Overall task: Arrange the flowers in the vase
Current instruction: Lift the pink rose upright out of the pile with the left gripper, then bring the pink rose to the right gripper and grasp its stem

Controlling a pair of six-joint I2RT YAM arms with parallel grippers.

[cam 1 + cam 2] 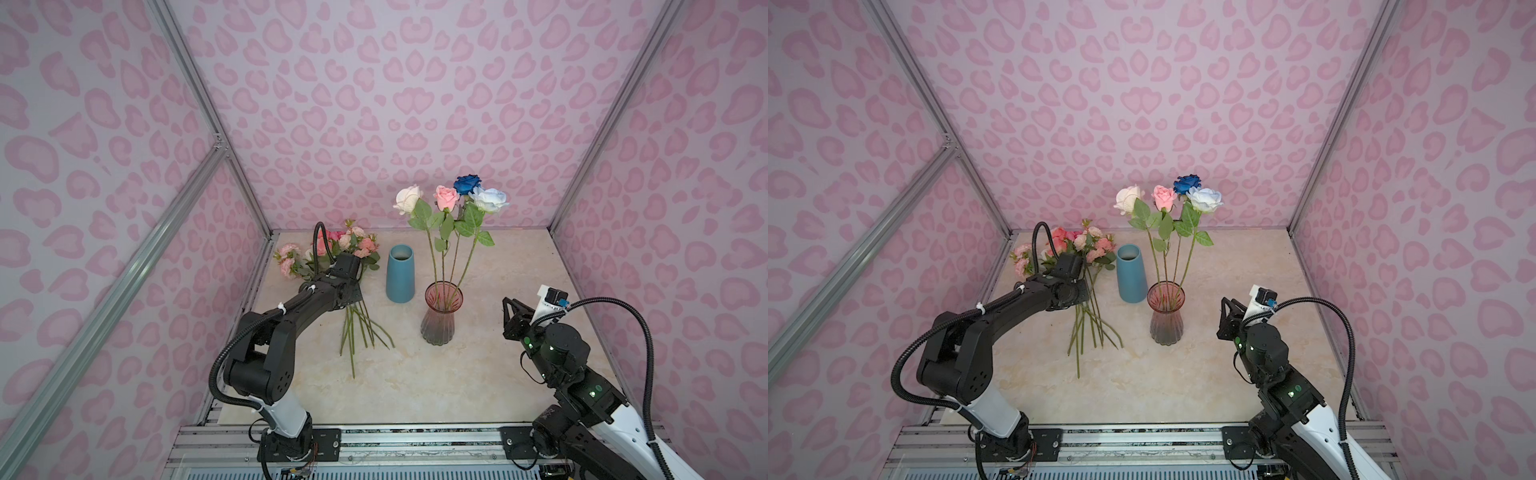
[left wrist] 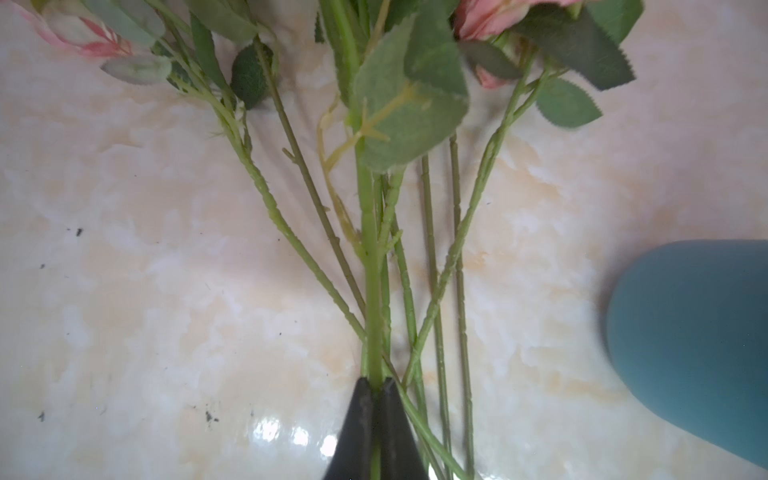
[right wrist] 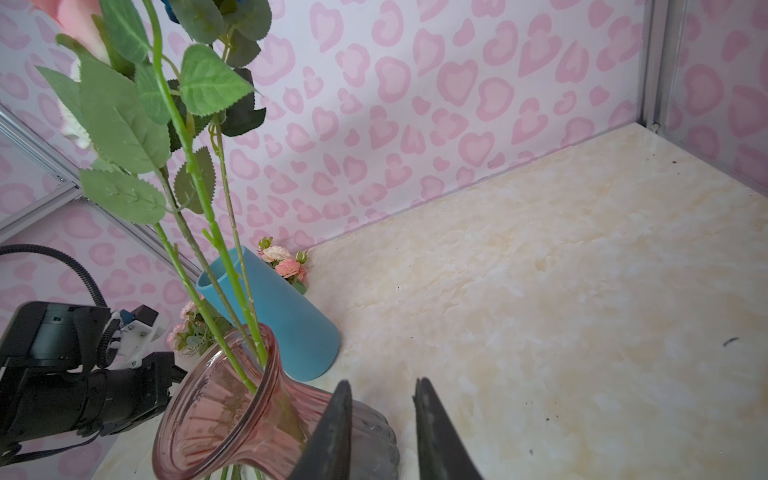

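Note:
A ribbed pink glass vase [image 1: 441, 316] [image 1: 1165, 316] [image 3: 216, 415] stands mid-table holding several long-stemmed roses: white [image 1: 408, 199], pink [image 1: 446, 197], dark blue [image 1: 467, 183] and pale blue [image 1: 490, 200]. A bunch of pink, coral and cream flowers [image 1: 353, 249] [image 1: 1084, 245] lies at the back left, its stems [image 1: 357, 328] fanning toward the front. Over those stems my left gripper [image 2: 374, 380] is shut on one thick green stem [image 2: 372, 270]. The arm hides this grip in both top views. My right gripper [image 3: 382, 386] [image 1: 508, 305] hangs open and empty just right of the pink vase.
A tall blue vase [image 1: 400, 272] [image 1: 1132, 272] [image 2: 690, 353] [image 3: 286, 324] stands empty between the lying bunch and the pink vase. Pink patterned walls with metal frame posts [image 1: 582, 178] enclose the marble tabletop [image 1: 519, 266] on three sides.

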